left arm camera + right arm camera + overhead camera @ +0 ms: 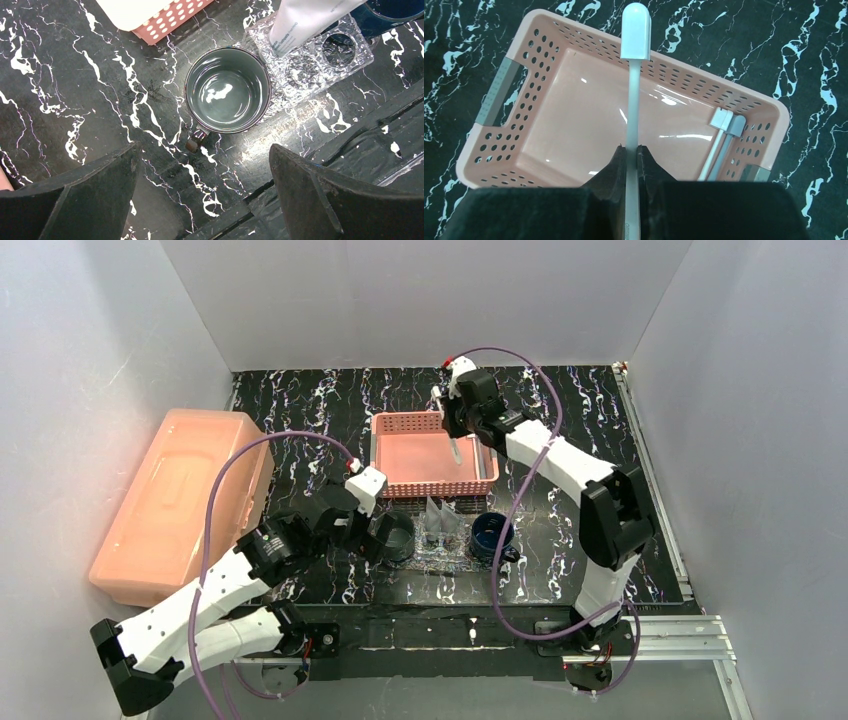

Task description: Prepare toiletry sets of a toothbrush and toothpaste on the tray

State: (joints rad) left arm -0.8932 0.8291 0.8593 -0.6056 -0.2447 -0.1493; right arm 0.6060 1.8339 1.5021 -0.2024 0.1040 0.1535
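My right gripper [632, 148] is shut on the handle of a slim white toothbrush [633, 95] and holds it above the pink perforated basket [519, 80]. Its capped head [635, 30] points away from me. In the top view this gripper [452, 435] is over the basket's far right part. At least one more toothbrush [719, 142] lies at the basket's right end. The clear glittery tray [327, 62] lies in front of the basket with a white toothpaste tube [305, 20] on it. My left gripper [204, 149] is open and empty, just above a dark grey cup [227, 90].
A blue cup [492, 533] stands right of the tray [440, 548]. A big salmon plastic box [185, 500] fills the left side. The basket [430, 455] sits behind the tray. White walls close in the table.
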